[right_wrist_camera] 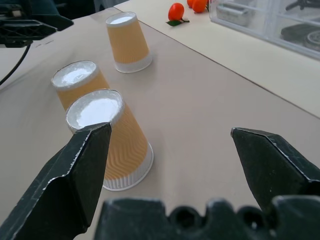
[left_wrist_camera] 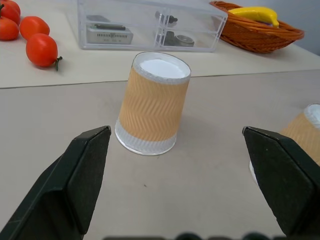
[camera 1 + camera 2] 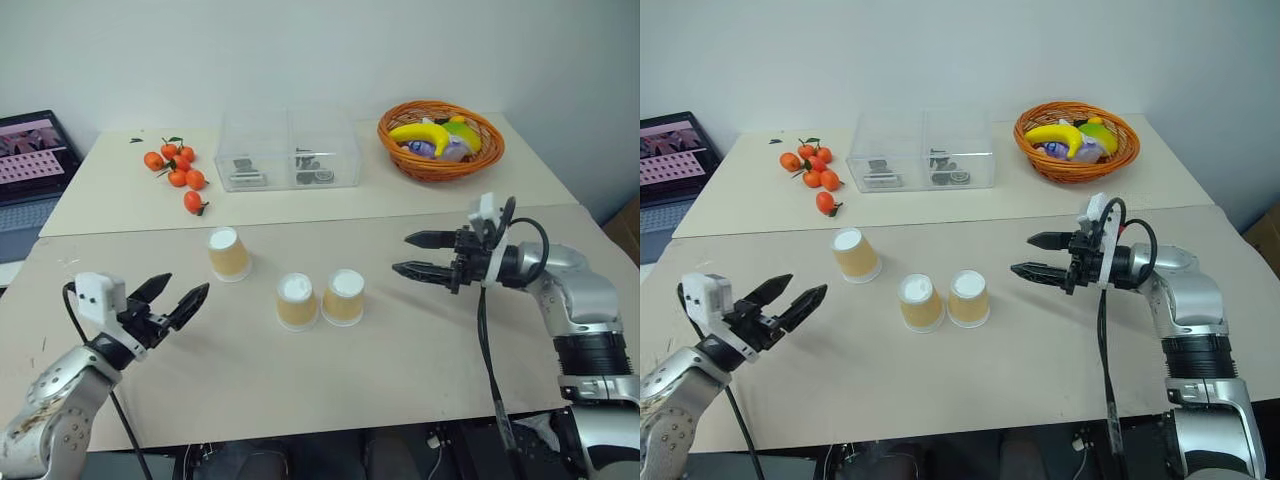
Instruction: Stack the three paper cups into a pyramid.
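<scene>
At the lower left of the frame, the left gripper point(image 3: 178, 301) has its two black fingers spread wide and holds nothing. At the middle right, the right gripper point(image 3: 418, 254) is spread wide too, and it is empty.

Between them, on the tan table point(image 3: 420, 350), stand the three paper cups, all upside down. Two cups point(image 3: 297, 300) point(image 3: 343, 296) stand side by side in the middle, touching or almost touching. The third cup point(image 3: 228, 253) stands alone, a bit up and to the left. No cup sits on another.

Farther back are small tomatoes point(image 3: 178, 170), a clear box point(image 3: 288, 150) and a basket point(image 3: 440, 138) with a banana point(image 3: 418, 133).
</scene>
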`<control>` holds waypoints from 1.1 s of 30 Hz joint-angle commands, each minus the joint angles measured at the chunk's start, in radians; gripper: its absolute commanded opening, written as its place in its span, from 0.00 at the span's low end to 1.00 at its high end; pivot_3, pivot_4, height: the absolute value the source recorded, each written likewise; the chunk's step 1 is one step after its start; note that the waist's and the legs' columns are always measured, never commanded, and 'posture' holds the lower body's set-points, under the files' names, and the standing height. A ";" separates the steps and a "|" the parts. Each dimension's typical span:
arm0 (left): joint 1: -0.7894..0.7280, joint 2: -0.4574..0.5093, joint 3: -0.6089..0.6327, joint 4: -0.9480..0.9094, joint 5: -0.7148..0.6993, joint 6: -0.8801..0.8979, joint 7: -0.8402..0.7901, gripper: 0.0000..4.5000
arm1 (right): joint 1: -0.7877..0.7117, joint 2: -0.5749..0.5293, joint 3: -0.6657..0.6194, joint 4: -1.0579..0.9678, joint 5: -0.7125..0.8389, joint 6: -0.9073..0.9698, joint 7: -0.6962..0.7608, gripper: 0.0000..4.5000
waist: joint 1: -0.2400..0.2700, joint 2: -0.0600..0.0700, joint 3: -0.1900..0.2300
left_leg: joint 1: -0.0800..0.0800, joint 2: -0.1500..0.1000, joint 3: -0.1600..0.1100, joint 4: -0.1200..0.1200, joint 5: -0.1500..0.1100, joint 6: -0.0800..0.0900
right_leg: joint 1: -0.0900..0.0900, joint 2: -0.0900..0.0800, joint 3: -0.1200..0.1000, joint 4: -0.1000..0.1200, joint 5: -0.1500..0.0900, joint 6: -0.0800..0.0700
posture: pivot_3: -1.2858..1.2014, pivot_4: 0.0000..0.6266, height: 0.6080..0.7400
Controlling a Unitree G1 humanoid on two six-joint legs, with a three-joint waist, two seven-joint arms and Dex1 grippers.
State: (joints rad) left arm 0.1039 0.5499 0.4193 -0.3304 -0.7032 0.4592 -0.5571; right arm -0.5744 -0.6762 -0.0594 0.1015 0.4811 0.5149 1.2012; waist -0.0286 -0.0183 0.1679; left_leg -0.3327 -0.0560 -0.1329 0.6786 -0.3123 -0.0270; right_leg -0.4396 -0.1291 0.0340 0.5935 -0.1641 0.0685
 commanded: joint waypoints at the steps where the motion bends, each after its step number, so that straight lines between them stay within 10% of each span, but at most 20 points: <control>1: -0.071 0.014 -0.034 0.067 0.060 -0.053 -0.031 1.00 | 0.006 -0.003 -0.048 -0.086 0.055 0.016 -0.018 0.99 | 0.003 0.000 0.000 | 0.000 0.000 0.000 0.000 0.000 0.000 | 0.000 0.000 0.000 0.000 0.000 0.000 | 0.52 0.24 0.99; 33: -0.551 -0.043 -0.239 0.605 0.317 -0.277 -0.168 1.00 | 0.087 -0.015 -0.083 -0.309 0.165 0.084 -0.159 0.99 | 0.013 0.000 0.000 | -0.002 0.000 0.000 0.001 0.000 0.000 | -0.001 0.000 0.000 0.000 0.001 0.002 | 0.52 0.24 0.99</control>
State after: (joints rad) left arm -0.4224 0.5093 0.1809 0.2673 -0.3940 0.2168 -0.7153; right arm -0.4828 -0.6784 -0.1105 -0.1691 0.6197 0.6022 1.0439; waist -0.0160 -0.0186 0.1678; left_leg -0.3347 -0.0566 -0.1329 0.6797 -0.3124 -0.0273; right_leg -0.4407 -0.1292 0.0339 0.5932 -0.1624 0.0704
